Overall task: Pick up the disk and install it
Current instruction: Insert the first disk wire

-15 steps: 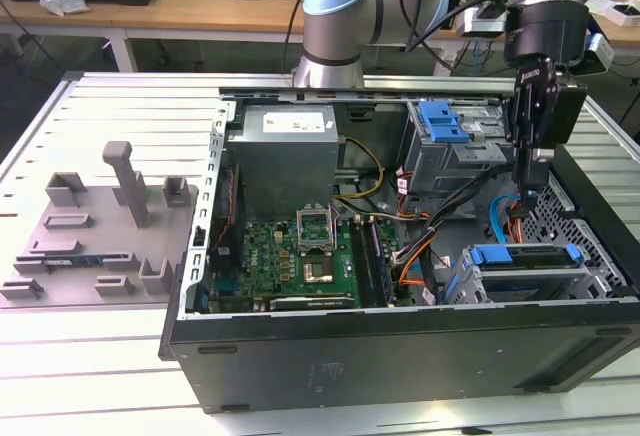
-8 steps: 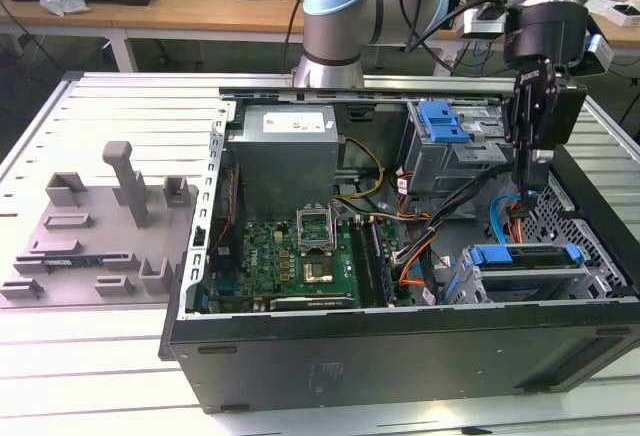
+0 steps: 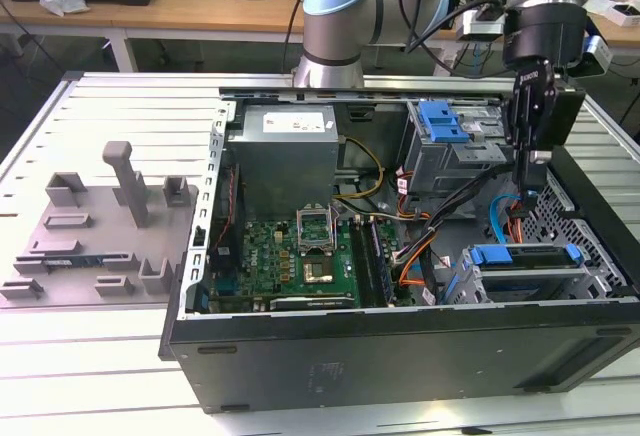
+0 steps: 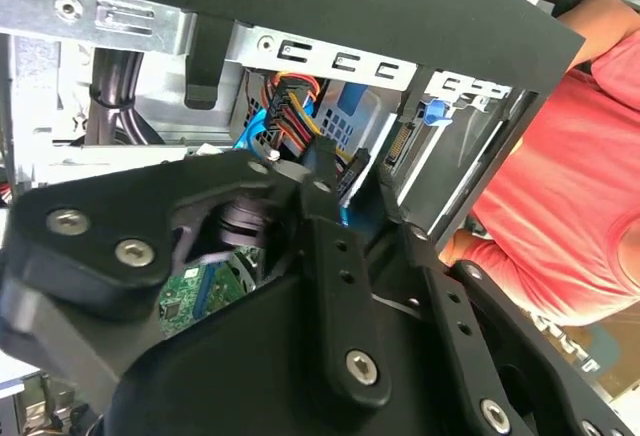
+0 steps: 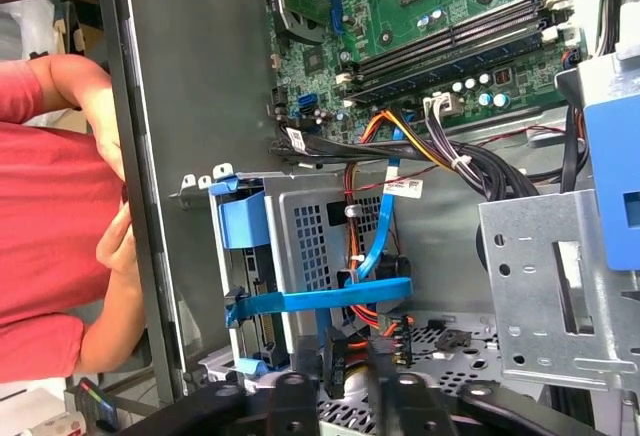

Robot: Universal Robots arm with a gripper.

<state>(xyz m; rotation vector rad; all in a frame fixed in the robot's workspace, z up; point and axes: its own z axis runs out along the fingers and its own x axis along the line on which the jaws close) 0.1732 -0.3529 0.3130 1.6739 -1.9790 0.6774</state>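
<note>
While the claw [image 3: 531, 182] hangs inside the open computer case [image 3: 400, 356], it grips nothing; in the first wrist view its fingers [image 5: 296, 396] sit a little apart, with only wiring seen through the gap. The disk [image 3: 525, 254] lies off to the side of the claw, flat in the drive cage [image 3: 530, 281], its blue frame running end to end with a tab at each end; claw and disk are apart, no contact. In the first wrist view the disk's blue tab [image 5: 245, 224] shows ahead of the claw, against the case wall; a person's arm [image 5: 110, 256] is beyond that wall, outside the case. Cables [image 3: 420, 246] run close beside the claw, between it and the motherboard [image 3: 300, 256].

Step, as judged: empty claw poised at the cable connector beside the drive cage, so a reach toward it; can't tell whether the disk is fully seated in the cage or just resting there. Any grab calls for a tilted approach, fingers either side of the connector, kept off the other cables beside the claw; the cage walls leave little room, so alignment has to be square.
</note>
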